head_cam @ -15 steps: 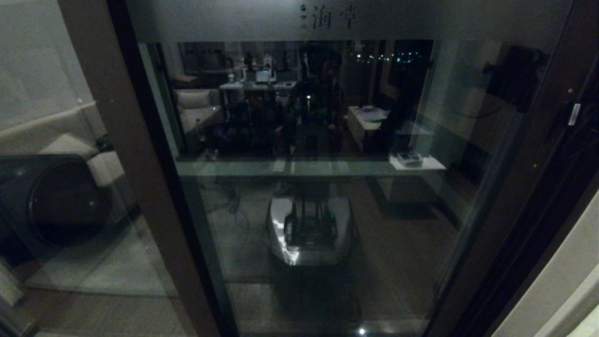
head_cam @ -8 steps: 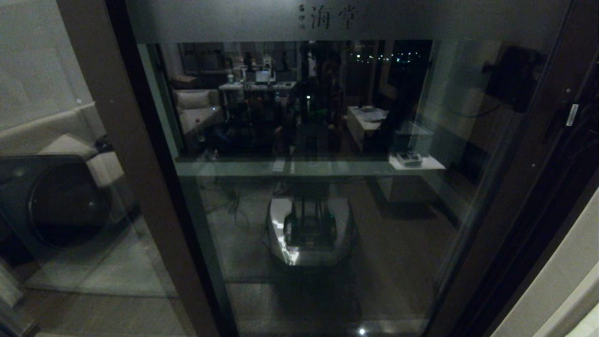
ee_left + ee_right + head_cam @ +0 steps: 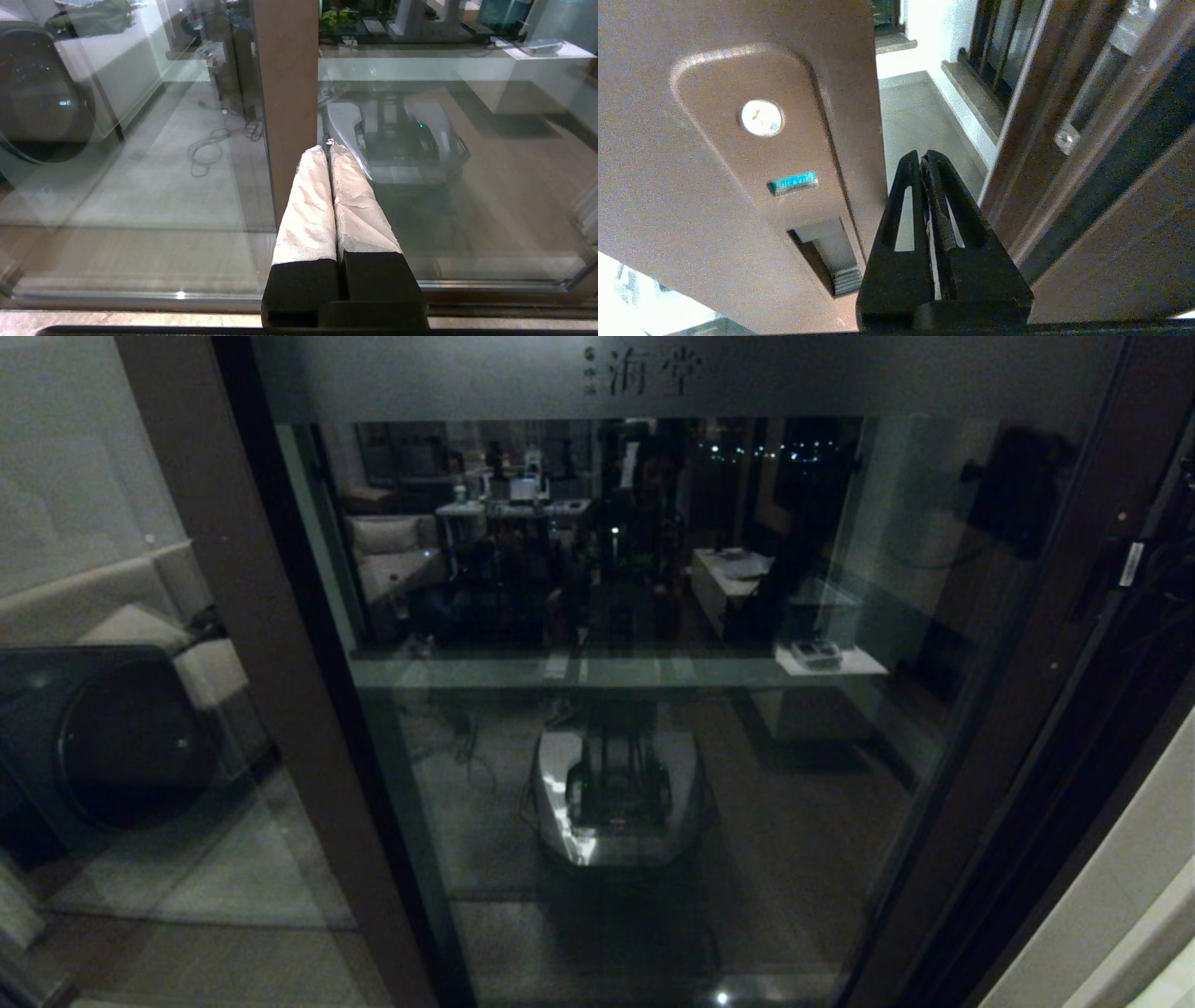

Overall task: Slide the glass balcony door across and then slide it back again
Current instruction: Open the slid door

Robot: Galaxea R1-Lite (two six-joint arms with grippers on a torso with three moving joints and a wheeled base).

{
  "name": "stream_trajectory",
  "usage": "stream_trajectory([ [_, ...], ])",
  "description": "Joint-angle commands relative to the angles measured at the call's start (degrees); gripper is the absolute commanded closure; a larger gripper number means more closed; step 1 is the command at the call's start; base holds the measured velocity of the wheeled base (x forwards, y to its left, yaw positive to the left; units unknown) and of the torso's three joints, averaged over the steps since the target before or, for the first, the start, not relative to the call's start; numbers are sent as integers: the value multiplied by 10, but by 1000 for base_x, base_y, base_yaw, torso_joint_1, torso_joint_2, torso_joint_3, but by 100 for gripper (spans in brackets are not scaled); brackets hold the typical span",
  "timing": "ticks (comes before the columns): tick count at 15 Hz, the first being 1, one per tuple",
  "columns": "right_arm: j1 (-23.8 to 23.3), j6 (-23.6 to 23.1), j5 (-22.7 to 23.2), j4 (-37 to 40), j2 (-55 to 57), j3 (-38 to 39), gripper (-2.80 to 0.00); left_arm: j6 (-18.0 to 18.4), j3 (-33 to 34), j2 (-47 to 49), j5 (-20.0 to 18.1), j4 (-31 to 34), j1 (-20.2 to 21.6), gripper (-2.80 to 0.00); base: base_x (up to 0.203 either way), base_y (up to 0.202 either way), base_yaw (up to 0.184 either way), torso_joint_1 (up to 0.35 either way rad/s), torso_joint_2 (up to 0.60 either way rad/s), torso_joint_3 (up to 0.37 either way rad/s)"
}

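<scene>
Glass balcony door (image 3: 635, 709) stands slightly open at right; my right fingers (image 3: 923, 161) pressed together by its stile; left fingers (image 3: 327, 151) together, parked.

The left gripper (image 3: 329, 148) has two long fingers (image 3: 308, 205) wrapped in crinkled pale tape above black bases. The right gripper (image 3: 922, 158) is all black, its tapered fingers (image 3: 903, 205) pierced by narrow triangular slots.
</scene>
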Motion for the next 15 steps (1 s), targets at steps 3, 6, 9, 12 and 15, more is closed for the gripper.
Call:
stream_trajectory([
  [3,3,0,0,-2,-1,1,0,0,1,1,0,0,0,0,0,0,0,0,0,0],
  [6,16,4,0,-2,-1,5,0,0,1,1,0,0,0,0,0,0,0,0,0,0],
  [9,33,15,-1,-2,-4,9,0,0,1,1,0,0,0,0,0,0,0,0,0,0],
  [12,42,17,-1,-2,-4,9,0,0,1,1,0,0,0,0,0,0,0,0,0,0],
  [15,53,24,-2,-2,1,9,0,0,1,1,1,0,0,0,0,0,0,0,0,0],
])
